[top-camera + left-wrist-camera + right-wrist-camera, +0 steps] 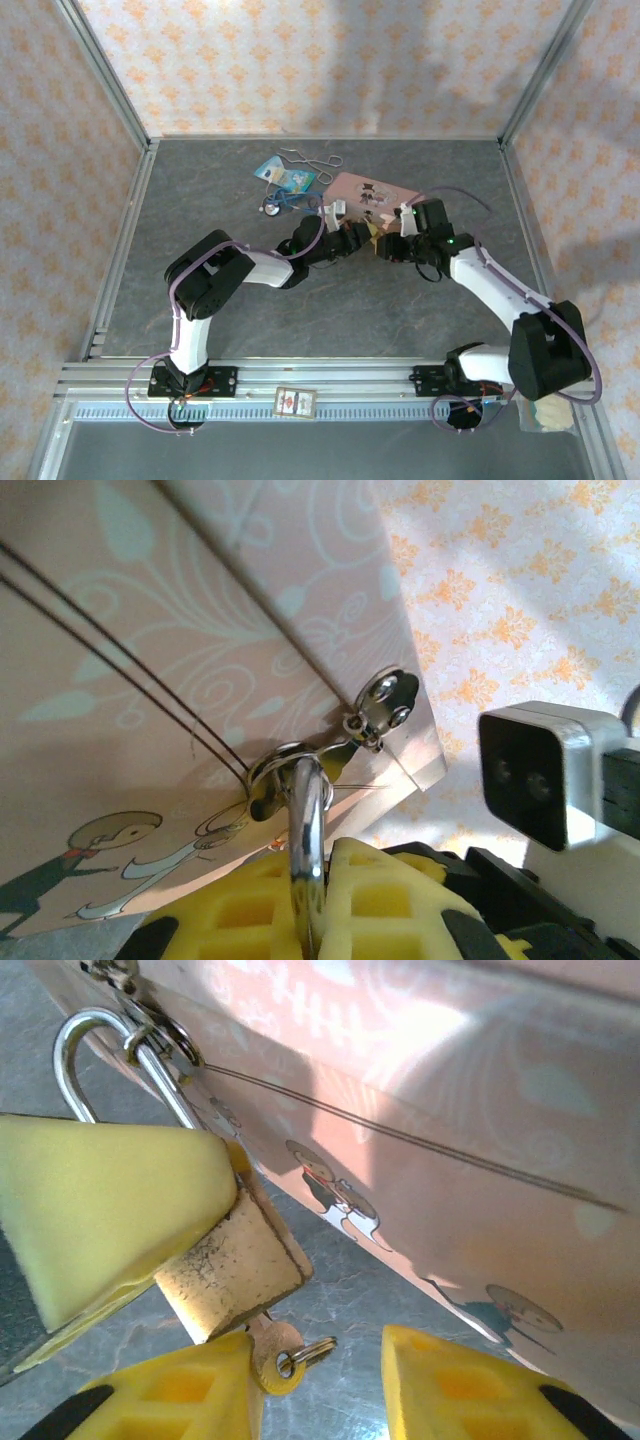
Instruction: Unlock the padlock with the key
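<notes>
While the table (pixel 229 331) is carrying everything, the pink tin (pixel 372 192) is lying at about 1 o'clock from its centre in the top view, with loose clutter (pixel 285 178) sitting near it at its 9 o'clock. Both arms are lying stretched toward the tin's 6 o'clock edge, grippers facing each other. Left gripper (pixel 305 912) is pinching the padlock (pixel 232 1270): its fingers are pressing together on the brass body, with the shackle (pixel 66 1070) rising from between them. Right gripper (pixel 320 1400) is sitting just below the padlock in the right wrist view, fingers (pixel 470 1390) spread apart, gripping nothing. Padlock is hanging off the tin's hasp (pixel 385 700), shackle threaded through it. Key (pixel 272 1352) is sticking out of the padlock at 5 o'clock, just beside the right gripper's 9 o'clock finger; cannot tell if touching. Key ring (pixel 318 1348) is dangling at the key's 3 o'clock.
</notes>
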Robot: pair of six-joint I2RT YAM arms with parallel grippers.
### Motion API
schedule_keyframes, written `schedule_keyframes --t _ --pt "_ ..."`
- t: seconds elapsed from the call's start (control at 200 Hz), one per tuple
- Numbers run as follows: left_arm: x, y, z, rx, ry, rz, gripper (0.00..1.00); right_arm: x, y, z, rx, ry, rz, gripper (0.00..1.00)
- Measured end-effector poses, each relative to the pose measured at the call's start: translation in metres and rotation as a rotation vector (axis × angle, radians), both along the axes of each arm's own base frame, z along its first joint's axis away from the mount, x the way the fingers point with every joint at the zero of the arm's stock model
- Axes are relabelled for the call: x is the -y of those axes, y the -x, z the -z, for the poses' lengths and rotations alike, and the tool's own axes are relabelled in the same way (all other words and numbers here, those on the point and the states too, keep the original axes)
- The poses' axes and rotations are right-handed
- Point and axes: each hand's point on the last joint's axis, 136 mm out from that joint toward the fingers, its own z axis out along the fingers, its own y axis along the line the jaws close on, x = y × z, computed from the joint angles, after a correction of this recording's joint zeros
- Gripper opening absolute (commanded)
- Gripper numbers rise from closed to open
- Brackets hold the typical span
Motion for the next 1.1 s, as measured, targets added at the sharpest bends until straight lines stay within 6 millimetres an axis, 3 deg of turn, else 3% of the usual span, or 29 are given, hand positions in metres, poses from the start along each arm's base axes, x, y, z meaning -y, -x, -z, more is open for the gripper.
schedule_keyframes --t 0.31,0.42,0.711,0.786,0.911,0.996,1.096 --pt "0.002 -0.004 0.009 -0.048 -0.04 -0.009 0.0 0.005 -0.002 0.004 0.05 0.137 0.056 0.36" --pt "0.006 -0.006 0.01 -0.047 -0.039 -0.007 0.0 0.009 -0.004 -0.002 0.068 0.138 0.092 0.41" --pt "0.02 0.013 0.071 -0.137 -0.135 0.018 0.0 0.042 -0.017 -0.064 0.296 0.078 0.345 0.52" --pt "0.024 0.017 0.082 -0.15 -0.151 0.028 0.0 0.046 -0.019 -0.068 0.312 0.068 0.372 0.52" --pt "0.033 0.018 0.082 -0.143 -0.15 0.034 0.0 0.045 -0.02 -0.059 0.292 0.068 0.38 0.52" --pt "0.034 0.017 0.08 -0.138 -0.149 0.033 0.13 0.042 -0.021 -0.049 0.264 0.065 0.368 0.52" --pt "0.033 0.017 0.081 -0.137 -0.152 0.027 0.37 0.036 -0.02 -0.039 0.235 0.053 0.35 0.52"
